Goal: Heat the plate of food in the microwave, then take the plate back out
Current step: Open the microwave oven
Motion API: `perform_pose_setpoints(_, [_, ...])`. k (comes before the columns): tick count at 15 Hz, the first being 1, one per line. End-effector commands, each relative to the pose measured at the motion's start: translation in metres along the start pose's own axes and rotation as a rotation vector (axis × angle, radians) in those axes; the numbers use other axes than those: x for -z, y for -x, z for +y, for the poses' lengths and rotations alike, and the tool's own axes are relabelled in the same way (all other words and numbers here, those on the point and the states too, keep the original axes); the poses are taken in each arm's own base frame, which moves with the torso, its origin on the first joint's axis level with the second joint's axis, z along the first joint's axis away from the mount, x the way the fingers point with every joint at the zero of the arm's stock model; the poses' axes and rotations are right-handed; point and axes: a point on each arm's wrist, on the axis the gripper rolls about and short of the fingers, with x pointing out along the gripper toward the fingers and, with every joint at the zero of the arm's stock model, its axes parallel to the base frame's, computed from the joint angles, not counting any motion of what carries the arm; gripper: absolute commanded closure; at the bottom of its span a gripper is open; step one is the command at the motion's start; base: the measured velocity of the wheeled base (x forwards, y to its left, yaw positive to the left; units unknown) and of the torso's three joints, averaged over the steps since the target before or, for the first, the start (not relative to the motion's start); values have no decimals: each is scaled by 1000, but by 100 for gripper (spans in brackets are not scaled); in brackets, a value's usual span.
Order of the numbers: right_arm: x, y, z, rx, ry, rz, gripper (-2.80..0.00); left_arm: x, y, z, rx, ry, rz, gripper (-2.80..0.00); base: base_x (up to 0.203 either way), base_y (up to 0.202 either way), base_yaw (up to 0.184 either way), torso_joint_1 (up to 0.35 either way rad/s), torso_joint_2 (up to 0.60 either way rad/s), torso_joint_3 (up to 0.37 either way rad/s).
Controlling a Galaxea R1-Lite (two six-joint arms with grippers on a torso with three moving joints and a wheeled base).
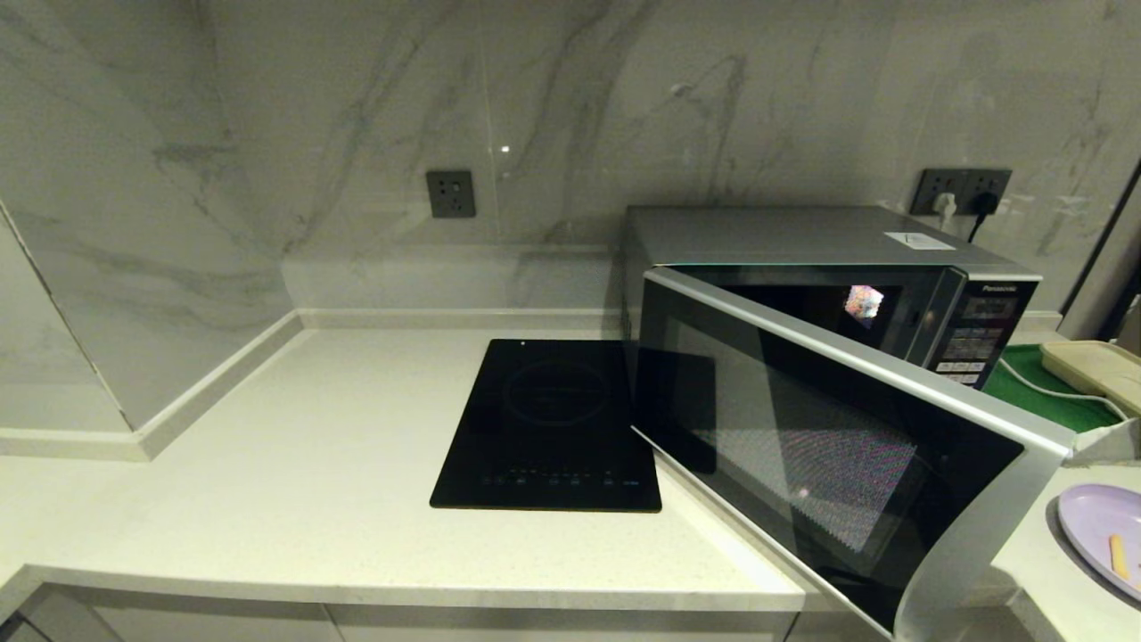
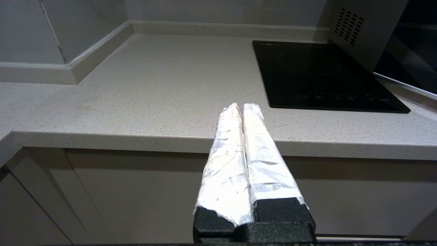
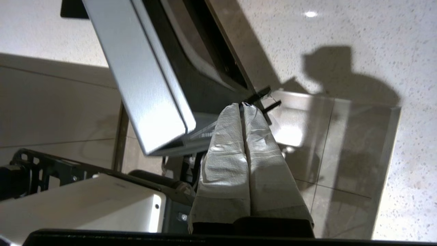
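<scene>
Microwave (image 1: 829, 294) is seen standing at the right of the surface (image 1: 357, 464), its door (image 1: 838, 464) swung out towards the robot – roughly half open, cavity dark behind it. Plate of food (image 1: 1101, 535) is found on the surface at the far right, just past the door's free edge, a single orange stick visible on it; it has not yet been loaded.

Right hand (image 3: 243, 104) is shown mainly by its own wrist camera: fingers pressed together, nothing held, tips close by the upper free corner of the door (image 3: 150, 85) and out beyond the front of the surface. Contact with the door cannot be confirmed. The plate lies on the right arm's side, so that arm is judged the nearer one – the door's free edge sits between the plate and the cavity and would likely need more swing first.

Left hand (image 2: 243, 106) is parked low in front of the surface edge, fingers together, empty, the black cooktop (image 2: 324, 75) ahead of it.

Plate is cut off by the frame; cavity floor is hidden by the door.
</scene>
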Motion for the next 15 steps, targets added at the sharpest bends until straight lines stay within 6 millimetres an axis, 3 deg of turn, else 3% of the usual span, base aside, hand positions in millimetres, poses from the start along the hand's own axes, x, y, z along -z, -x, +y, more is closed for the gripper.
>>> perform_pose_setpoints(1, [11,5,3,-4,7,-1,0,0,0,0,0,1,-1,0,0,0,0,0,0,0])
perform_pose_setpoints(4, [15,8,7,-30,73,-11,0,0,0,0,0,1,-1,0,0,0,0,0,0,0])
perform_pose_setpoints(15, [-4,-5,-2,-52,94,-57,0,0,0,0,0,1,-1,0,0,0,0,0,0,0])
